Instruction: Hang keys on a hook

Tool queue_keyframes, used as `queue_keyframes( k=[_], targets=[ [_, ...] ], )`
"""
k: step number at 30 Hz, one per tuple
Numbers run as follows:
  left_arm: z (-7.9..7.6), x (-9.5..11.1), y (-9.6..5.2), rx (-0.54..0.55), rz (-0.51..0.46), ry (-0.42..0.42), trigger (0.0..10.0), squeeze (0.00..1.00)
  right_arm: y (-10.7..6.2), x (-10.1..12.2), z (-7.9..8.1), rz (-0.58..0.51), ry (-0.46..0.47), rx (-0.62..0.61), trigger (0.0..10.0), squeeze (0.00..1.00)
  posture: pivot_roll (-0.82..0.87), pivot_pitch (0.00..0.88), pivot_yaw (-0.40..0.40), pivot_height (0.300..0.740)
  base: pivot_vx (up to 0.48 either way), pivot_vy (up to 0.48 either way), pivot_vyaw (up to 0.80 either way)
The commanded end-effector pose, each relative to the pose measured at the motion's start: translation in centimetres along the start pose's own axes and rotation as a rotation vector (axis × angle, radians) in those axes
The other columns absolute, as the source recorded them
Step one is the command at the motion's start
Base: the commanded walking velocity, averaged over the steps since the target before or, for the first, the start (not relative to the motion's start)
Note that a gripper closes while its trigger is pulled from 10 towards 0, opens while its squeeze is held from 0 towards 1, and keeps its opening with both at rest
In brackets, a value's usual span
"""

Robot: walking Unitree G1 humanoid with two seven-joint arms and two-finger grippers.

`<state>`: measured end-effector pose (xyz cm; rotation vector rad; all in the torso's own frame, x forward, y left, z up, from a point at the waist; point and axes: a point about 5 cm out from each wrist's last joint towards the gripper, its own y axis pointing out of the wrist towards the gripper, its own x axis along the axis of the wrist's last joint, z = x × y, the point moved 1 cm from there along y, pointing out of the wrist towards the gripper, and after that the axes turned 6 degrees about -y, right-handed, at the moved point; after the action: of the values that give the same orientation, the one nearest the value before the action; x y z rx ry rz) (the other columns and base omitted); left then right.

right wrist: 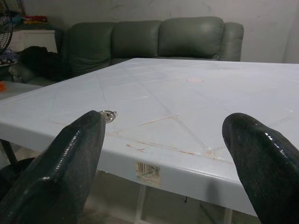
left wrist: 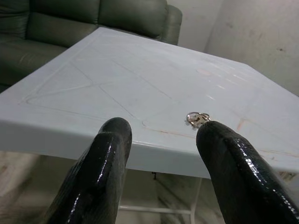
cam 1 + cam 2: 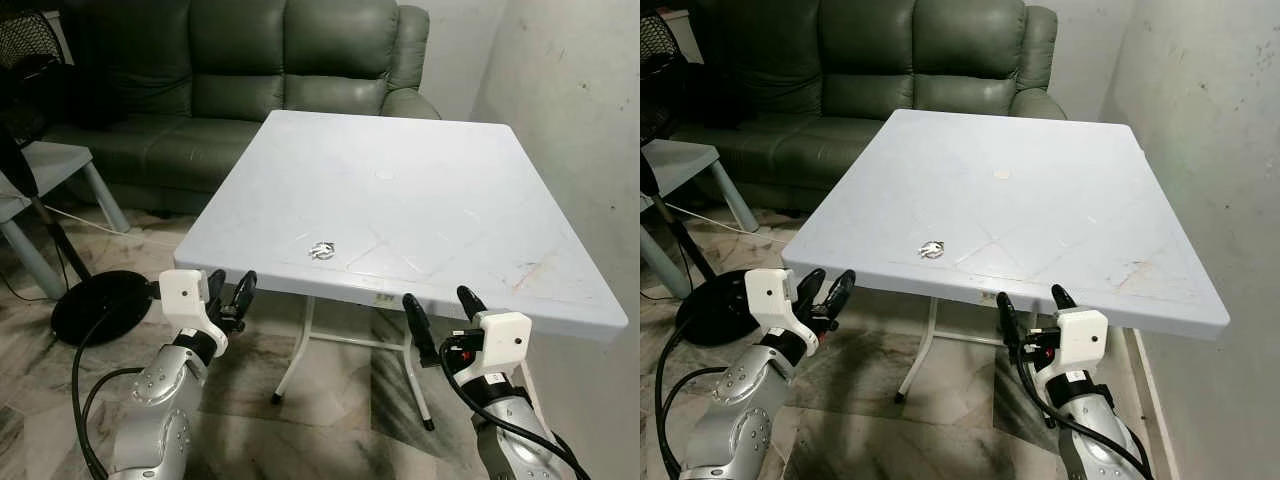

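The keys (image 3: 322,250) lie on the white table (image 3: 450,200), near its front edge. The left claw (image 3: 231,291) is open and empty, just in front of that edge, with the keys up ahead of it and toward the right claw. The right claw (image 3: 441,316) is open wide and empty too, low by the same edge.

Keys (image 3: 322,250) near white table's (image 3: 450,200) front edge; both grippers just in front of it, jaws apart.
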<state>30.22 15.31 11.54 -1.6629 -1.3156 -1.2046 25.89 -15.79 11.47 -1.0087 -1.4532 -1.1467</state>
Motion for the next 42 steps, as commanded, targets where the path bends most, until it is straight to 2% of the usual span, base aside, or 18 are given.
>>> queue_keyframes(
  k=[1, 42],
  targets=[
    [-0.17, 0.4, 0.02, -0.004, -0.008, 0.007, 10.0, 0.0, 0.17, 0.53, 0.28, -0.016, 0.003, 0.014, 10.0, 0.0, 0.0, 0.0, -0.01, 0.74, 0.0, 0.0, 0.0],
    [-0.75, 0.37, 0.36, -0.022, -0.01, -0.011, 10.0, 0.0, 0.0, 0.23, 0.48, -0.003, -0.001, 0.039, 10.0, 0.0, -0.01, 0.0, -0.012, 0.74, 0.295, 0.0, 0.0]
  ],
)
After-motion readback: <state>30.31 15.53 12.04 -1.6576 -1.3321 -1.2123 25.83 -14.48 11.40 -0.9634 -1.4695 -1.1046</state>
